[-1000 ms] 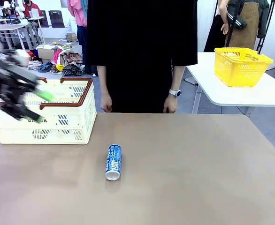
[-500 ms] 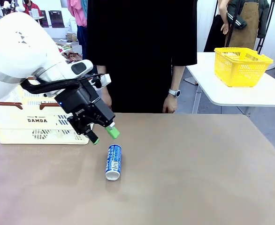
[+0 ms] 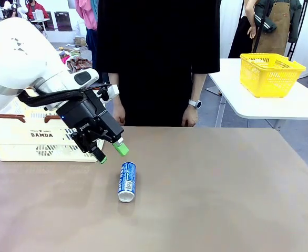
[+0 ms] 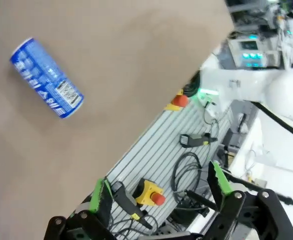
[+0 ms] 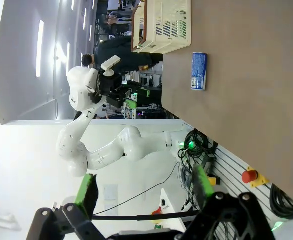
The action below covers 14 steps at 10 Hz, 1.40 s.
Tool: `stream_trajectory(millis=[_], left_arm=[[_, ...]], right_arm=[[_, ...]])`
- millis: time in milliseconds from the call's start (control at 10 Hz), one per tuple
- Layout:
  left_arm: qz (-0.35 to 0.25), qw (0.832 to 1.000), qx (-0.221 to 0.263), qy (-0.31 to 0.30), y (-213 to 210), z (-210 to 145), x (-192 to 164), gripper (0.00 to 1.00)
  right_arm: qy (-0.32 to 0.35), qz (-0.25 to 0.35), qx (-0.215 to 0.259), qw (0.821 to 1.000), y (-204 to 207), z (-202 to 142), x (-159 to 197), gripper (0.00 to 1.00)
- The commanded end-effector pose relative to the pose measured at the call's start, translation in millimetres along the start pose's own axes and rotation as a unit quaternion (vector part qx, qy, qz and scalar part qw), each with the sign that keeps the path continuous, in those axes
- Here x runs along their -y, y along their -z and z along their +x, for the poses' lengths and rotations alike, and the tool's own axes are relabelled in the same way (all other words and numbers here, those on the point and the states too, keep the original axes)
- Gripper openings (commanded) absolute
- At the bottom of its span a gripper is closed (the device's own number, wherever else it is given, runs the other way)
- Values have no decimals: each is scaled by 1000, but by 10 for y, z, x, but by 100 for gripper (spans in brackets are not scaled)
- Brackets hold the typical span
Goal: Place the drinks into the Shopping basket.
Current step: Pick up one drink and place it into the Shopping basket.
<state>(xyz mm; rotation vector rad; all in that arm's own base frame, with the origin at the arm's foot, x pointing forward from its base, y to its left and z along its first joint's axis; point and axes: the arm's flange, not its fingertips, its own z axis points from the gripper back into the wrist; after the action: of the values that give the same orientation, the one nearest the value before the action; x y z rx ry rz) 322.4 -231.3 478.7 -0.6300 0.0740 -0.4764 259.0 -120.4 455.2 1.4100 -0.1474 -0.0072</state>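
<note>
Blue can [image 3: 127,181] with white text is lying on its side out on the brown counter [image 3: 212,189], roughly in the middle-left, silver end facing your side. Your left gripper [image 3: 111,154] hangs well above the counter a bit behind and to the left of that can, not touching it, with its green-padded fingers [image 3: 121,149] spread apart and nothing between them. From the left wrist camera you can see the same can [image 4: 46,79] up in the top left, well clear of the spread fingers [image 4: 100,194]. Shopping basket [image 3: 44,135], the cream slotted one with the brown rim and DAMDA print, sits at the far left of the counter, partly behind the left arm, so you can't tell what's inside it. Right gripper [image 5: 143,189] is off the counter edge, fingers wide apart and empty, and its camera catches the can [image 5: 199,71] and the basket [image 5: 161,24] sideways. A person in black stands at the far side, hands down, wearing a watch [image 3: 196,104]. Yellow mesh basket [image 3: 269,73] sits on a separate white table [image 3: 280,105] to the right.
</note>
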Motion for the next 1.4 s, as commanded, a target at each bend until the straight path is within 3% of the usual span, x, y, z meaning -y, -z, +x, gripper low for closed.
stream_trajectory(millis=[0,200,400,600,700,800,1000,1100,1200,1300], left_arm=[[110,985,-42,-127,322,214,104,100],[169,958,-40,-227,474,167,94,100],[222,926,-5,-305,659,255,102,100],[272,905,41,-325,779,442,103,100],[255,927,39,-272,774,553,109,100],[239,919,21,-312,729,260,58,100],[246,921,31,-301,765,408,86,100],[276,920,63,-271,839,520,93,100],[286,930,85,-216,982,617,-21,100],[308,932,88,-168,1121,663,-172,100]], right_arm=[[10,9,5,1000,6,28,-73,100],[10,9,5,1000,6,28,-73,100],[10,9,5,1000,6,28,-73,100],[10,9,5,1000,6,28,-73,100],[10,9,5,1000,6,28,-73,100],[10,9,5,1000,6,28,-73,100],[10,9,5,1000,6,28,-73,100],[10,9,5,1000,6,28,-73,100],[10,9,5,1000,6,28,-73,100],[10,9,5,1000,6,28,-73,100]])
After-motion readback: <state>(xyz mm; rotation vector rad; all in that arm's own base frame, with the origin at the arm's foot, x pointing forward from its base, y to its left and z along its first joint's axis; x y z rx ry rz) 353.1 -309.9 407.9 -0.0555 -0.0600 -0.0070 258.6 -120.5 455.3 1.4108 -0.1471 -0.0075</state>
